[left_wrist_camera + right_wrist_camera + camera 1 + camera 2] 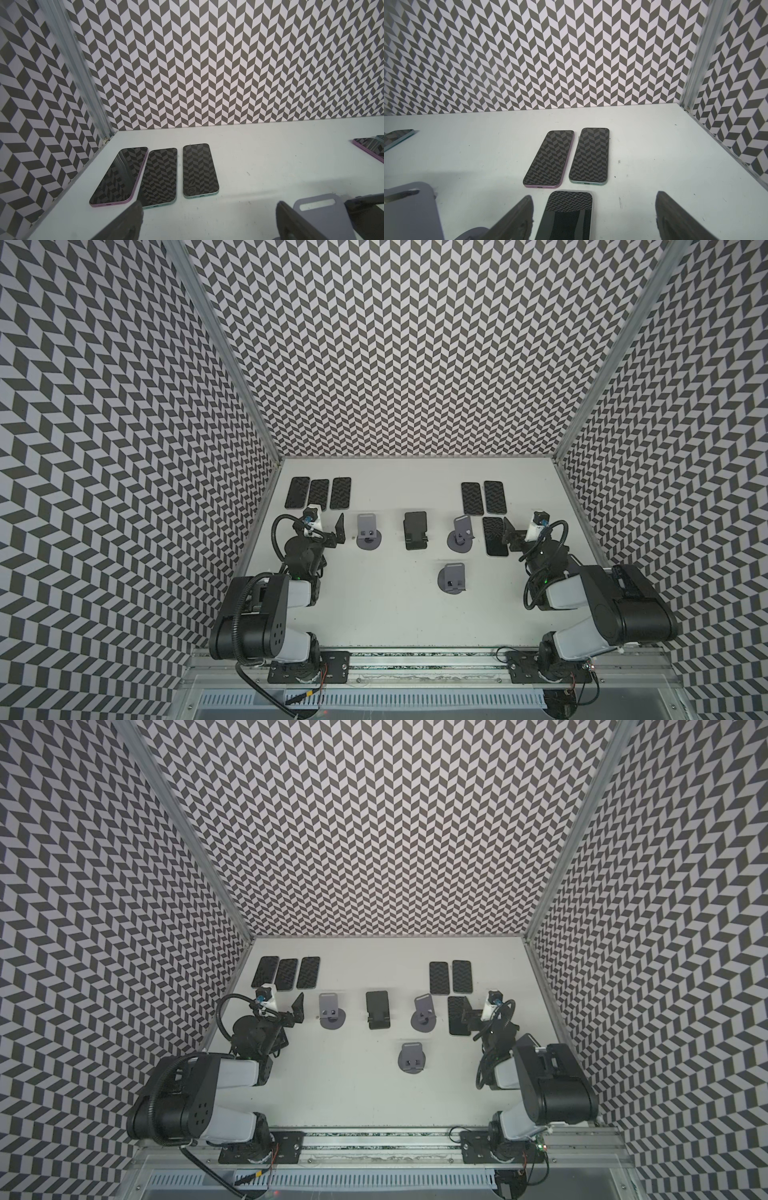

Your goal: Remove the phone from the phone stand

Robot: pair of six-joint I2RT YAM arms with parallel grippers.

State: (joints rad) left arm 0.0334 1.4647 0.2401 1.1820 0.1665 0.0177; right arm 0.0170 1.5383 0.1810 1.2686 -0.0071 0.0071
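A dark phone leans on a black phone stand at mid-table in both top views. My left gripper hovers to its left, open, with only bare table between its fingers. My right gripper is off to the right, open, over a white-rimmed phone lying flat on the table. Its fingers stand well apart from that phone's sides.
Three grey stands have nothing on them; one grey stand is beside my left fingers. Three phones lie flat at the back left, two phones at the back right. Patterned walls enclose the table.
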